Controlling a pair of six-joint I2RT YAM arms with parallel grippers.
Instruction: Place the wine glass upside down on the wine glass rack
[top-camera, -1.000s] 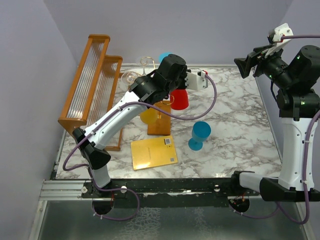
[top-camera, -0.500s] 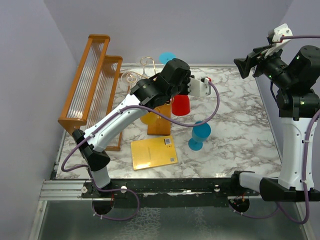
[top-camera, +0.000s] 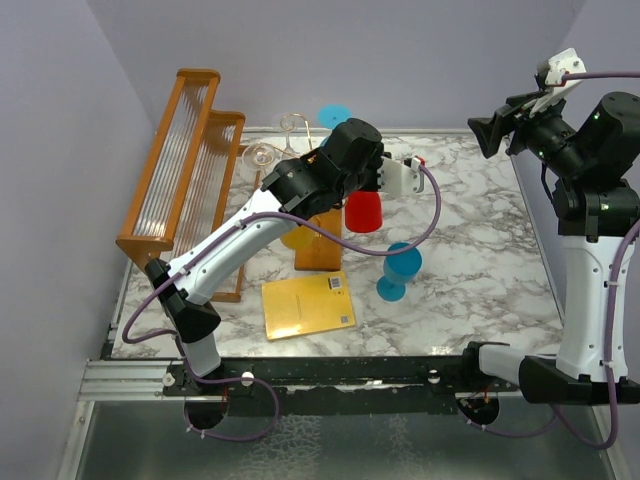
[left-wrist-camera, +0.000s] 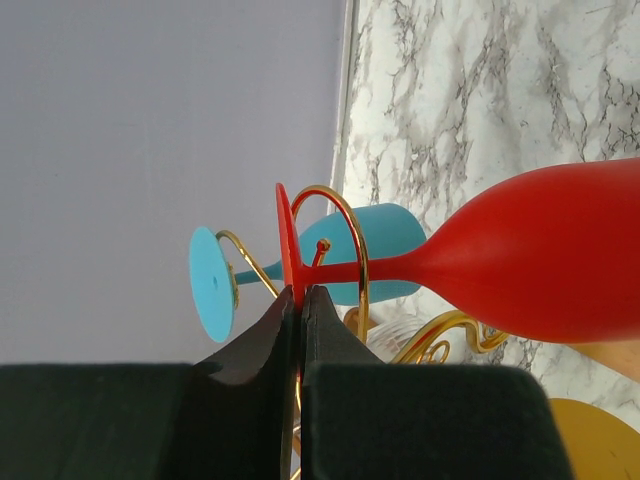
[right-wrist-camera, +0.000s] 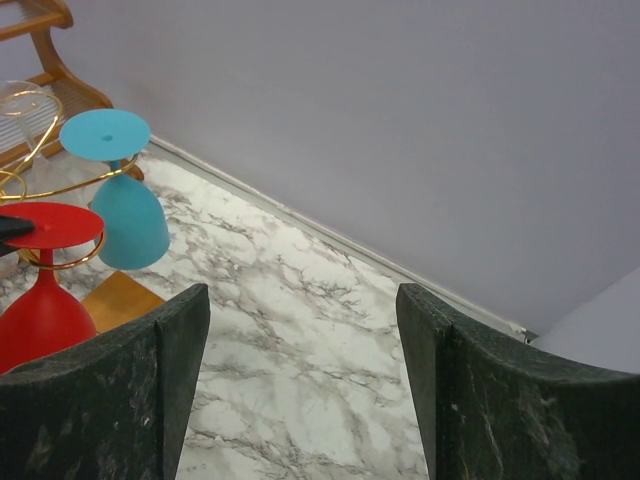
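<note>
At 3 o'clock on the thin gold wire wine glass rack, my left gripper pinches the foot of the inverted red opaque wine glass, whose stem sits inside a wire curl. I judge it nearly hung. Next, settle it and release gently. Meanwhile my right gripper hangs spread.

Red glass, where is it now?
Top view: the red glass hangs upside down mid-table, stem in a gold loop of the wine glass rack, foot pinched by the left fingers.

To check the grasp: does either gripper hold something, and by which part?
The left gripper pinches the red wine glass by the edge of its round foot. The right gripper is open and empty.
</note>
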